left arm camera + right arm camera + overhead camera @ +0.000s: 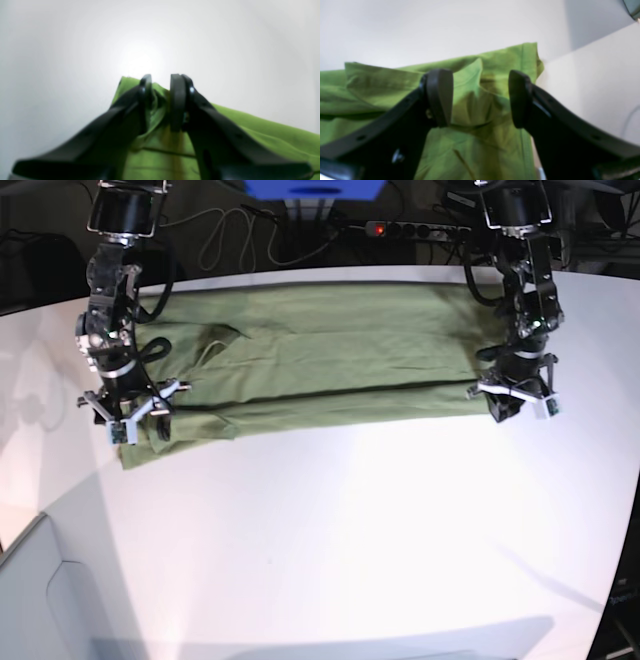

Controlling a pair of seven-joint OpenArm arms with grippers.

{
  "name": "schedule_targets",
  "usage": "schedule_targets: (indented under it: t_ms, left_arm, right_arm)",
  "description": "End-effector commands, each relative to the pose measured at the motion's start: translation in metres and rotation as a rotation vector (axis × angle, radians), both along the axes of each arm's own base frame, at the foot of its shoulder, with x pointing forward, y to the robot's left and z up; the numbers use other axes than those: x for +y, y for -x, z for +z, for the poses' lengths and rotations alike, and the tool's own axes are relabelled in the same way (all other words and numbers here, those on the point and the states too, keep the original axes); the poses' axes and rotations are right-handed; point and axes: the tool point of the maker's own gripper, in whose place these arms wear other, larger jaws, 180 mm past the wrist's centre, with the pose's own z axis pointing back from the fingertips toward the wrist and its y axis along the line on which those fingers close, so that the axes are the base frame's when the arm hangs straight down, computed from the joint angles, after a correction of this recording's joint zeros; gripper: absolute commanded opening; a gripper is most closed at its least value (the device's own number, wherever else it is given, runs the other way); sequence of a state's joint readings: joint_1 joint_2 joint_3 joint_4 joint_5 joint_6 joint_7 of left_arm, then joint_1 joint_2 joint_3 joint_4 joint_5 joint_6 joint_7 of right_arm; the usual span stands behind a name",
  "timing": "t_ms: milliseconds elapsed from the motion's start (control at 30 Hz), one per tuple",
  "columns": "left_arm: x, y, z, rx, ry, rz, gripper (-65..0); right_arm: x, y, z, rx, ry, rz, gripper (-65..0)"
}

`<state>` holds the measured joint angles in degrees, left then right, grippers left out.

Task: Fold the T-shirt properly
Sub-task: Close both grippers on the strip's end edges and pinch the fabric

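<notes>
The olive-green T-shirt (pixel 320 350) lies as a long band across the far half of the white table (pixel 350 520), with a lengthwise fold line along its front part. My left gripper (pixel 161 100) is above the shirt's right end (pixel 512 402), its jaws drawn close with a bunched corner of the T-shirt (pixel 262 125) pinched between them. At the shirt's left front corner is my right gripper (pixel 128 420). My right gripper (pixel 480 100) stands open there, its fingers wide apart over wrinkled T-shirt (pixel 382 82) cloth.
A power strip (pixel 405 227), loose cables (pixel 225 235) and a blue box (pixel 315 188) sit behind the table's far edge. A grey panel (pixel 40 600) shows at the near left corner. The table's edge curves away at the right.
</notes>
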<state>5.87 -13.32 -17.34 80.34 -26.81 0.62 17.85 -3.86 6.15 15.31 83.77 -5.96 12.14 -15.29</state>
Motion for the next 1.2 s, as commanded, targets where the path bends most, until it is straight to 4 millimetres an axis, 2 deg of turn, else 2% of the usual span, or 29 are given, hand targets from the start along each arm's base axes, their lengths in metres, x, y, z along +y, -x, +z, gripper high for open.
schedule_targets:
  t_ms: [0, 67, 167, 367, 500, 600, 833, 967, 1100, 1167]
  left_arm:
    - [0.003, -0.009, 0.016, -0.054, -0.017, -0.008, -53.1]
    - [0.003, -0.009, 0.016, -0.053, -0.016, -0.007, -55.8]
    - [0.005, -0.008, 0.016, -0.051, -0.018, 0.0, -65.0]
    - [0.005, -0.003, 0.013, -0.042, -0.019, 0.001, -65.0]
    - [0.001, -0.002, 0.026, -0.07, -0.031, -0.015, -65.0]
    - [-0.001, -0.003, 0.032, -0.086, -0.036, -0.021, -65.0]
    - [0.0, -0.003, 0.031, -0.083, -0.036, -0.019, -65.0]
    - [0.0, -0.003, 0.031, -0.083, -0.036, -0.019, -65.0]
    - [0.0, -0.002, 0.03, -0.082, -0.036, -0.019, -65.0]
    - [0.0, -0.002, 0.03, -0.082, -0.036, -0.019, -65.0]
  right_arm:
    - [-0.001, -0.009, 0.015, -0.057, 0.003, 0.007, -31.6]
    - [-0.001, -0.011, 0.017, -0.063, 0.002, 0.007, -31.6]
    - [-0.001, -0.013, 0.021, -0.073, 0.004, 0.007, -31.6]
    - [0.0, -0.021, 0.03, -0.098, 0.004, 0.009, -30.8]
    - [0.008, -0.026, 0.038, -0.089, 0.013, 0.029, -30.8]
    - [0.016, -0.037, 0.041, -0.061, 0.023, 0.054, -30.8]
    - [0.01, -0.057, 0.053, -0.006, 0.045, 0.038, -31.2]
    - [0.009, -0.057, 0.06, -0.009, 0.057, 0.037, -31.5]
    - [0.007, -0.05, 0.051, 0.037, 0.063, 0.034, -31.5]
    - [0.008, -0.043, 0.037, 0.074, 0.057, 0.034, -31.5]
